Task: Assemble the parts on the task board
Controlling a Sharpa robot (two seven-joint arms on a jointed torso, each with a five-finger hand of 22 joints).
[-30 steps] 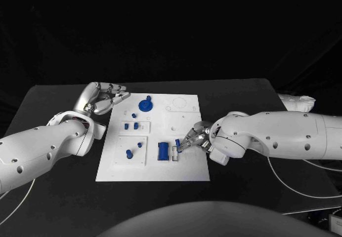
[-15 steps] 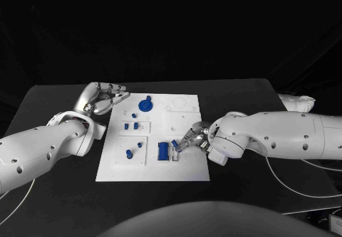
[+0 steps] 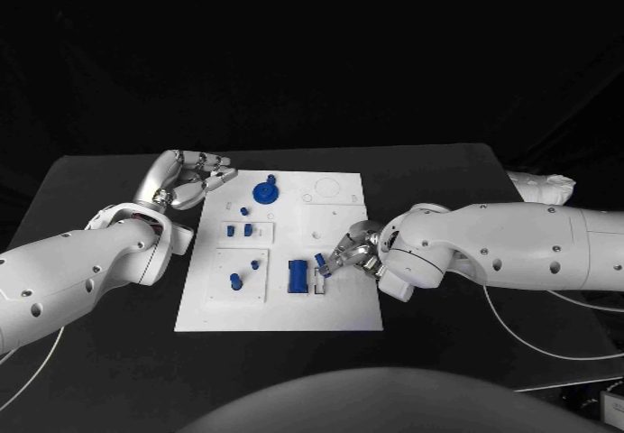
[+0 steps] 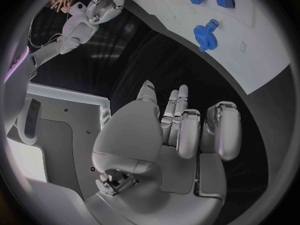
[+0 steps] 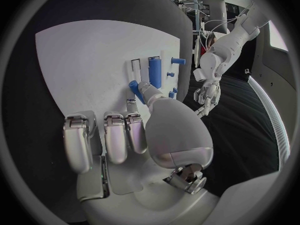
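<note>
The white task board (image 3: 279, 311) lies mid-table. My right hand (image 3: 353, 253) hovers over its right side and pinches a small blue piece (image 3: 320, 261) between thumb and a finger; the right wrist view shows that piece (image 5: 134, 88) just beside an upright blue block (image 5: 154, 65). That blue block (image 3: 298, 275) stands by a narrow slot (image 3: 317, 283). My left hand (image 3: 195, 180) hovers at the board's far left corner with loosely bent fingers, holding nothing. A blue gear-shaped part (image 3: 264, 191) lies close to it, also seen as the gear (image 4: 205, 32).
Two small blue blocks (image 3: 238, 231) and blue pegs (image 3: 235, 281) stand on the board's left half. Black table (image 3: 91, 189) surrounds the board. My bulky right forearm (image 3: 520, 248) lies across the table's right side.
My right hand has shifted slightly, keeping the small blue piece beside the block. The left arm has stayed still.
</note>
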